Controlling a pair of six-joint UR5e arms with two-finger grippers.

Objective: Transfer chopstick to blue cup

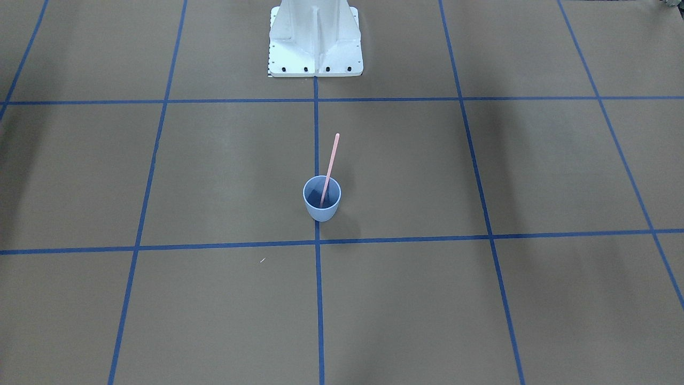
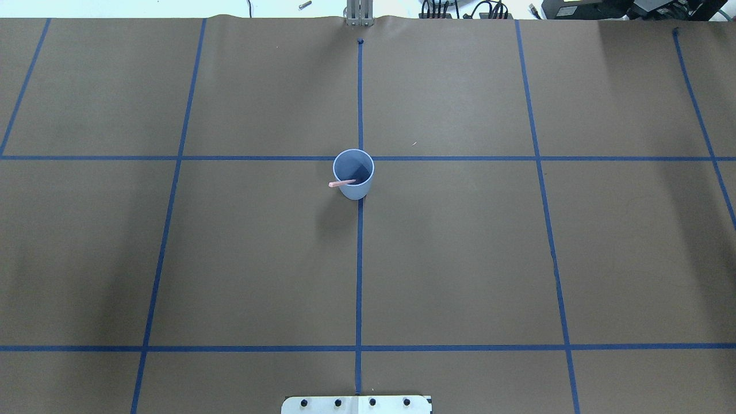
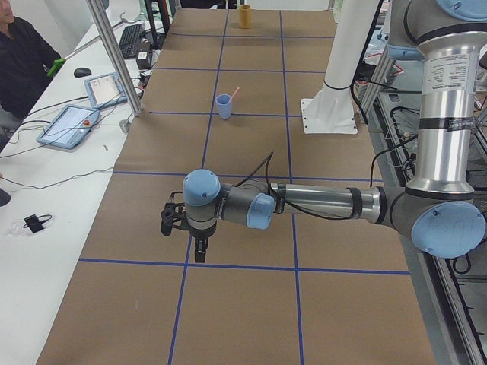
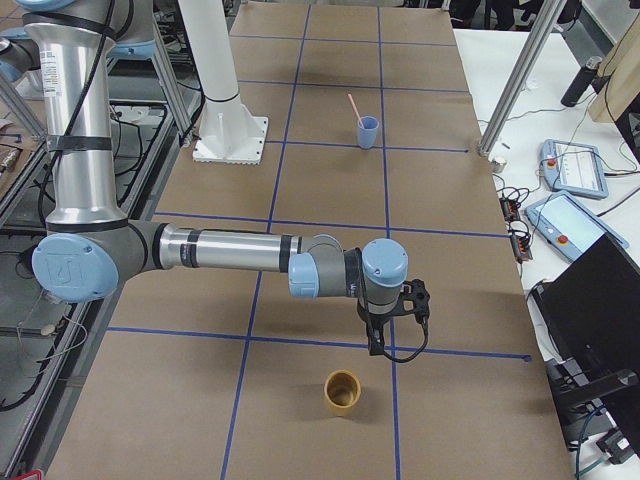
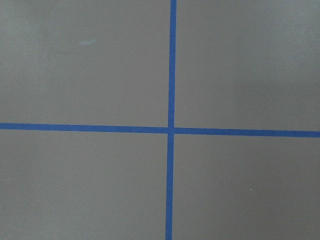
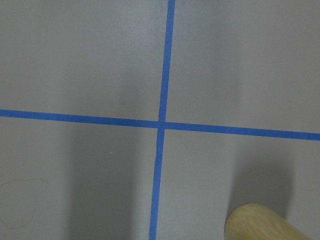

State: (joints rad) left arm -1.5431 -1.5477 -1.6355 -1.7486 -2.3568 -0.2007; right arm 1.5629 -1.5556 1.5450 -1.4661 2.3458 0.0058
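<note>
Left claw (image 3: 199,252) and right claw (image 4: 379,345) hang over the surface (image 3: 251,160); how far open, I cannot tell. Well apart from both, the chopstick (image 1: 329,163) leans in the blue cup (image 1: 321,209)

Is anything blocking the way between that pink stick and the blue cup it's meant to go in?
Nothing visible does: the chopstick already stands tilted inside the blue cup, its upper part sticking out above the rim.

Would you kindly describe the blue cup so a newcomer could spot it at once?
From the white base, follow the centre tape line outward. The blue cup stands on it, just before the second crossing. Unlike the tan cup, it holds a pink chopstick.
</note>
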